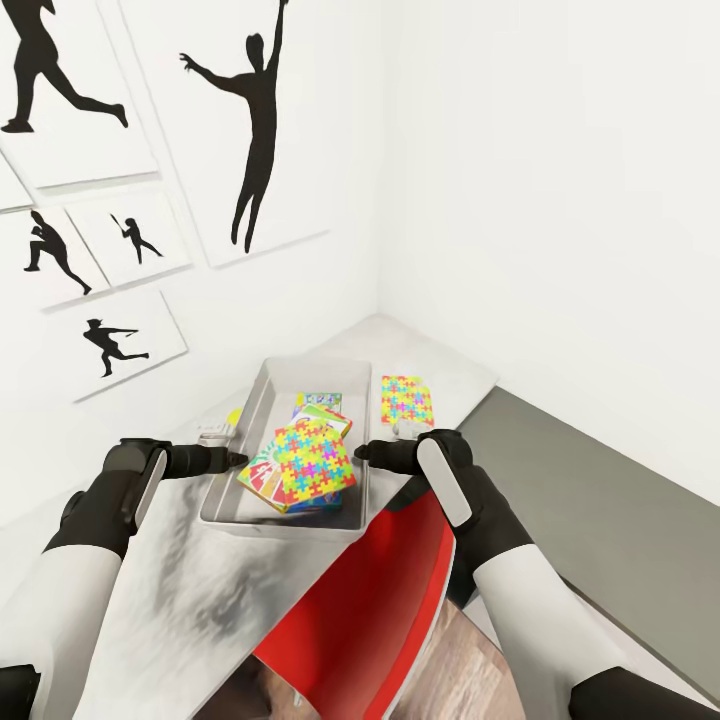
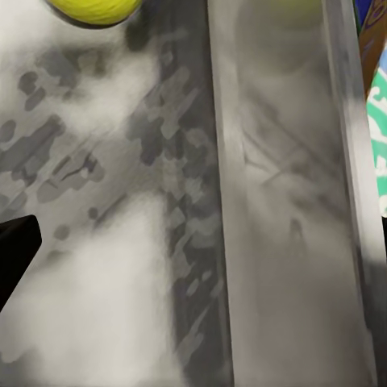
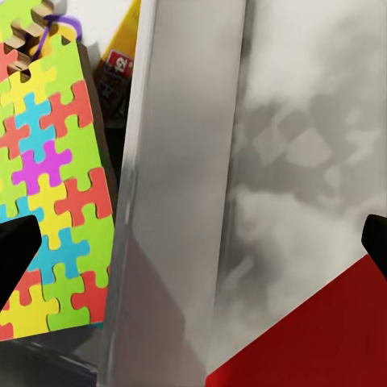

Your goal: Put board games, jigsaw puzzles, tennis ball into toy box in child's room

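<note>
The light-grey toy box [image 1: 262, 385] stands on the table [image 1: 180, 600] in the room's corner. In it one jigsaw puzzle [image 1: 305, 462] lies on top of the SKIP-BO board game [image 1: 260, 480], with a pastel board game [image 1: 322, 405] behind them. A second jigsaw puzzle [image 1: 406, 400] lies flat on the table just right of the box. The tennis ball [image 1: 232, 417] rests on the table against the box's left outer side. My left gripper [image 1: 236, 458] is open at the box's left rim, near the ball [image 2: 93, 8]. At the right rim, my right gripper [image 1: 362, 453] is open and empty, beside the boxed puzzle [image 3: 48, 177].
A red chair [image 1: 370, 610] is tucked against the table's front edge below my right arm. The lower dark-grey cabinet [image 1: 600, 500] runs along the right wall. Black silhouette pictures [image 1: 255, 130] hang on the wall behind the table.
</note>
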{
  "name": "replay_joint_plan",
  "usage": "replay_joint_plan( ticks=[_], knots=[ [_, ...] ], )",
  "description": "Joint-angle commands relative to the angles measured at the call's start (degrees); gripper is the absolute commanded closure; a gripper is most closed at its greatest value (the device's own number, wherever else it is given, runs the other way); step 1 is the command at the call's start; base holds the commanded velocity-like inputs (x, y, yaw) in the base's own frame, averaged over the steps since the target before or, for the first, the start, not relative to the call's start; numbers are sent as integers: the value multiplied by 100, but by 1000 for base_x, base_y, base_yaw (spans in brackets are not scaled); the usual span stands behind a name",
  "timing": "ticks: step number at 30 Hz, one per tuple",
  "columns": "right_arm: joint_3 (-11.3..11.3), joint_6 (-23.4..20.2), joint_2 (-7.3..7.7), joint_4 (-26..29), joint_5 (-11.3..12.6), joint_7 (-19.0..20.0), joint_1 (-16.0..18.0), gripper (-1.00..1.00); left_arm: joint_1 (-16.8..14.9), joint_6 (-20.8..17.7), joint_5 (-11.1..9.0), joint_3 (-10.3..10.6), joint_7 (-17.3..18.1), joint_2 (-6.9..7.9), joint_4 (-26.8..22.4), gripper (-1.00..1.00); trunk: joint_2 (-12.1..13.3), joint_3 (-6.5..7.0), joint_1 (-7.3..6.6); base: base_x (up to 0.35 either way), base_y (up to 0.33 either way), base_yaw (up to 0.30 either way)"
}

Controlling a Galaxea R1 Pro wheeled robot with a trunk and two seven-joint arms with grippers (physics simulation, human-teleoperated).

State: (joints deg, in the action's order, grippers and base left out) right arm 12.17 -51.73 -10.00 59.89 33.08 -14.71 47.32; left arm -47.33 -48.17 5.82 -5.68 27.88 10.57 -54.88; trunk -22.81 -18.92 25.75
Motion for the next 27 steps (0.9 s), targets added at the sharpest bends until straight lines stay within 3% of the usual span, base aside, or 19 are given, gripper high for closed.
replay_joint_plan(
  ticks=[1,15,16,27],
  knots=[
    [5,-13,0,5,59,-58,5,-100,-5,-17,60,-12,56,-2,-6,-100,-11,-11,3,0,0,0],
    [5,-13,0,5,59,-61,5,-100,-5,-17,60,-12,57,-2,-6,-100,-11,-11,3,0,0,0],
    [5,-11,0,5,59,-60,5,100,-5,-17,60,-13,58,-2,-6,-100,-11,-11,3,0,0,0],
    [5,-12,0,-4,50,-60,5,100,-5,-17,60,-12,59,-2,-6,-100,-11,-11,3,0,0,0]
  ],
)
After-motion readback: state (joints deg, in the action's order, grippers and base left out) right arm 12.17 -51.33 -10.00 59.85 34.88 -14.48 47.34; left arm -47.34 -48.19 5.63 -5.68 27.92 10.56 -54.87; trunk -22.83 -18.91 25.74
